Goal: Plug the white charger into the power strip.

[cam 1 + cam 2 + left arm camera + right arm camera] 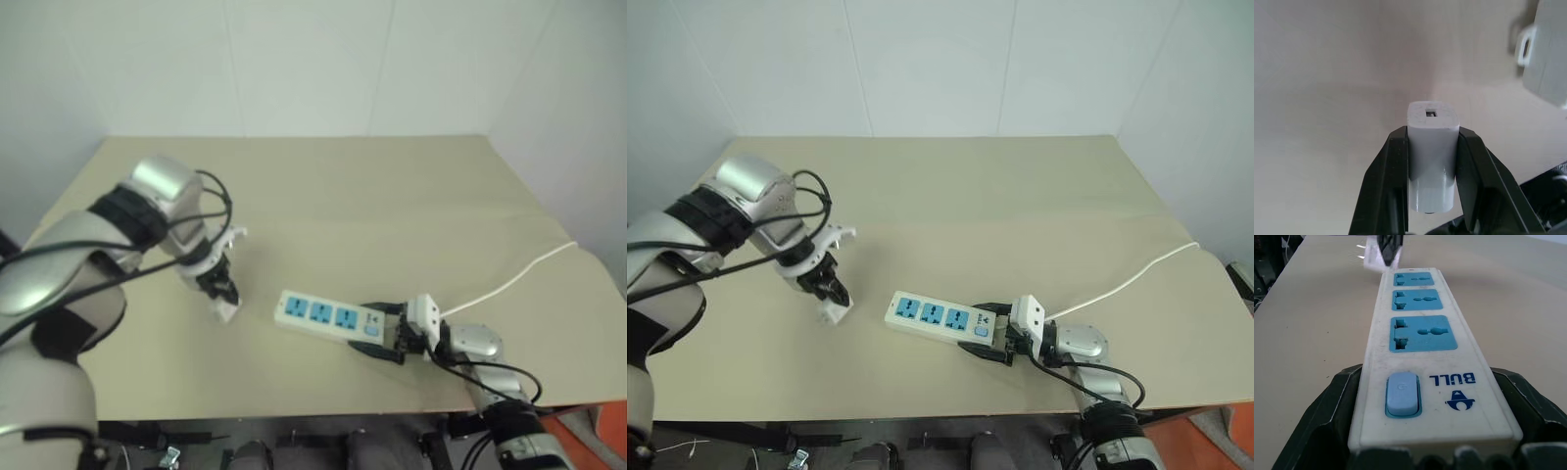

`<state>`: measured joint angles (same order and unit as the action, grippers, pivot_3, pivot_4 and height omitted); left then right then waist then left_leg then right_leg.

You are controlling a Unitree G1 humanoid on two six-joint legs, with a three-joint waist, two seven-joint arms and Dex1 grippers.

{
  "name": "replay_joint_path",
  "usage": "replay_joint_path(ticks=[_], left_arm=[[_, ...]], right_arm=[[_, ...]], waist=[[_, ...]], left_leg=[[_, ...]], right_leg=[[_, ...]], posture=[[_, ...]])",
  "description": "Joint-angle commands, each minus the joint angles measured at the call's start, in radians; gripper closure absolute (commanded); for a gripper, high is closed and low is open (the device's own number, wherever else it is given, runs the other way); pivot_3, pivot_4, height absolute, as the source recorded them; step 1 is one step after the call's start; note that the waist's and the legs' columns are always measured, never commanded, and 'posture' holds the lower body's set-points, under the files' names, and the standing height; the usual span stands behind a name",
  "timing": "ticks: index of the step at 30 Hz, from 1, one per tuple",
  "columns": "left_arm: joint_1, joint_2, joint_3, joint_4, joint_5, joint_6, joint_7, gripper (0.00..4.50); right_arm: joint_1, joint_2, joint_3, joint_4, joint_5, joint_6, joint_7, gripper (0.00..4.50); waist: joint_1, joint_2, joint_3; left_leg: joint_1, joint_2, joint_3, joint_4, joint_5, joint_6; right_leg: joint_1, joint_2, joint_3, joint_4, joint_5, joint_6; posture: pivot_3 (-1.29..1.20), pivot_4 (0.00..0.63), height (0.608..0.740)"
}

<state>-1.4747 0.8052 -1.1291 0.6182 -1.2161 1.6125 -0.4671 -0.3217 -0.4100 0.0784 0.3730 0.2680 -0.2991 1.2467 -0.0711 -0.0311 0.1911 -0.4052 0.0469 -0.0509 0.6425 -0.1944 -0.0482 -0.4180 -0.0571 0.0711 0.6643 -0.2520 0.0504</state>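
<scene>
- The left gripper (830, 294) pointed down at the tan table (1019, 196), its black fingers (1396, 171) clamped on the white charger (1432, 147) from both sides.
- The charger sat low over the tabletop, at about 9 o'clock of the power strip (940, 318) and near its far end.
- The right gripper (994, 343) lay level, its fingers spread wide around the strip's switch end (1403, 394), one on each long side.
- The strip lay flat with its three blue sockets (1422, 333) facing up; its thin white cable (1136, 274) ran toward 2 o'clock.
</scene>
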Motion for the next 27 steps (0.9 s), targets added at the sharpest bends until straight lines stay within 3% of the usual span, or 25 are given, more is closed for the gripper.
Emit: replay_joint_path(ticks=[1,7,15,27], left_arm=[[0.010,0.048,0.016,-0.040,-0.170,0.002,0.186,3.53],[0.083,0.093,0.111,-0.133,-0.353,0.002,0.477,3.53],[0.198,0.141,0.312,-0.333,-0.353,0.002,0.743,3.53],[0.294,0.151,0.385,-0.401,-0.405,0.002,0.859,3.53]], right_arm=[[0.016,0.005,0.021,0.011,-0.001,0.009,0.007,1.01],[0.029,-0.001,0.017,-0.005,0.000,0.017,0.005,1.01],[0.048,-0.009,0.018,-0.027,0.003,0.029,-0.003,1.01],[0.041,-0.011,0.015,-0.025,0.004,0.036,-0.005,1.01]], waist=[[0.000,0.000,0.000],[0.004,-0.001,-0.001],[0.012,-0.001,-0.001],[0.013,-0.002,-0.002]], left_leg=[[0.000,0.000,0.000,0.000,0.000,0.000],[0.001,0.000,0.000,0.000,0.000,0.000],[0.002,0.000,0.000,0.000,0.000,0.000],[0.002,0.000,0.000,0.000,0.000,0.000]], right_leg=[[0.000,0.000,0.000,0.000,0.000,0.000],[0.001,0.000,0.000,0.000,0.000,0.000],[0.003,0.000,0.000,0.000,0.000,-0.001],[0.003,0.000,0.000,-0.001,0.000,-0.001]], posture=[[0.00,0.150,0.740],[0.00,0.150,0.740],[0.00,0.150,0.740],[0.00,0.150,0.740]])
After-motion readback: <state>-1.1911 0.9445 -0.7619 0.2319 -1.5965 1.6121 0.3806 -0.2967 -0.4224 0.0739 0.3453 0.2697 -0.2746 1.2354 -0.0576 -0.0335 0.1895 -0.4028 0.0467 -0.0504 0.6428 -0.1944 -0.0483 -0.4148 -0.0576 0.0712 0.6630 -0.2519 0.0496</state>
